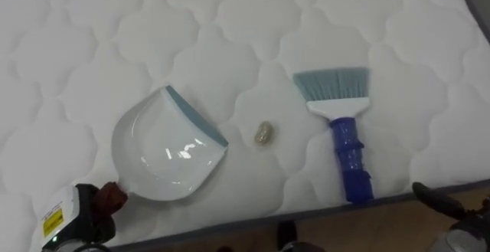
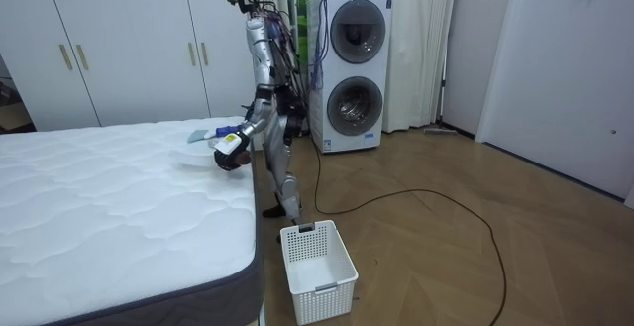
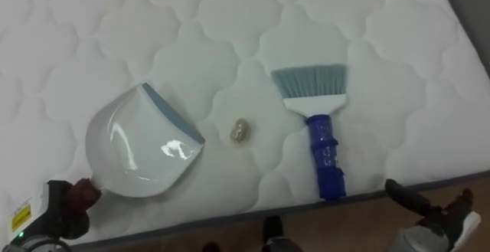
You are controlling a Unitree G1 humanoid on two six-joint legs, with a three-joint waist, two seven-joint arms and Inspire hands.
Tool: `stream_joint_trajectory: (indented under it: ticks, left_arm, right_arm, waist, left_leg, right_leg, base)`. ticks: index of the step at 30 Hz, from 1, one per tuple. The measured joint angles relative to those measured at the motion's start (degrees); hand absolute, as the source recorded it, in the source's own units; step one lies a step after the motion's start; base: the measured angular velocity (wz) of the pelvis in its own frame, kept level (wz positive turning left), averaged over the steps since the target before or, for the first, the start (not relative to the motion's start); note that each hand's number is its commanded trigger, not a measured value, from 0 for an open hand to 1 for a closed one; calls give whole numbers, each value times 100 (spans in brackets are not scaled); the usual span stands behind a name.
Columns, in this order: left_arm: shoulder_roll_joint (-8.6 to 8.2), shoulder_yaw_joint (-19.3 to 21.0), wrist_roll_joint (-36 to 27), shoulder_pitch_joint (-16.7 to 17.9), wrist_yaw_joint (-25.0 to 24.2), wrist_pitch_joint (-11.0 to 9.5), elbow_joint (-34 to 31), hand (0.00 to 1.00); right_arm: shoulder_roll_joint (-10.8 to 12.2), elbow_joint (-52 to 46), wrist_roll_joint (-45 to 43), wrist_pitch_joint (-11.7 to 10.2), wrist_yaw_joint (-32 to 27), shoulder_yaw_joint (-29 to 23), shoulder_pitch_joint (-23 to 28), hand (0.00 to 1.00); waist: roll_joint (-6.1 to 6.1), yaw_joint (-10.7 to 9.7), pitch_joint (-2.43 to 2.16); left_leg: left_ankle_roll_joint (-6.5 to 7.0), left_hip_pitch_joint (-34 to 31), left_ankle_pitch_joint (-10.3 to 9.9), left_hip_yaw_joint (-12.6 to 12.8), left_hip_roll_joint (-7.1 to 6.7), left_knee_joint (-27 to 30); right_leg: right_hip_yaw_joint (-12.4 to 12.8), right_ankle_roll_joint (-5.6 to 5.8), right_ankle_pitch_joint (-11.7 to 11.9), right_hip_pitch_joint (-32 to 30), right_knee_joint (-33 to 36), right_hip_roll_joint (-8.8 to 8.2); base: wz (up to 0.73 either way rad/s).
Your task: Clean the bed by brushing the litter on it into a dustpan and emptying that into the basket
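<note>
Left robot hand (image 1: 88,210) is gripping dustpan (image 1: 164,148) over bed (image 1: 76,37). Brush (image 1: 344,122) and crumb (image 1: 263,134) are lying beside it. Right robot hand (image 1: 430,196): open and empty.

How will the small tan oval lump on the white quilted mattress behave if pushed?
The small tan oval lump looks rounded, so it probably rolls rather than slides. Being tiny, it likely is light and may skip. Stitched dips in the white quilted mattress could trap it.
</note>
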Motion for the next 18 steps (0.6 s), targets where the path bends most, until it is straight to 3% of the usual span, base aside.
stream_joint_trajectory:
  ticks: [6, 10, 18]
  left_arm:
    - [0, 58, 206, 60, -15, 40, -107, 100]
    - [-4, -44, 196, 96, -42, 44, -112, 100]
    - [-13, -226, 90, 173, -353, 44, -160, 100]
  right_arm:
    - [-8, -504, -1096, -141, -811, -46, -50, 0]
    - [-10, -646, -1567, -323, -1216, 108, -143, 0]
    - [-4, -834, -2673, -488, -1853, 496, -225, 0]
  waist:
    - [-12, 9, -2]
    - [-36, 21, 0]
    - [-43, 173, 1]
  left_leg:
    - [16, -51, -17, 53, -1, 42]
    - [17, -35, -17, 85, 0, 39]
    - [29, -46, -31, 94, 3, 36]
  right_leg:
    - [99, 14, -2, -49, 53, 14]
    - [127, 15, 1, -51, 58, 17]
    - [114, 25, 7, -65, 28, 19]
  base:
    - [-4]
    - [-3]
    - [0]
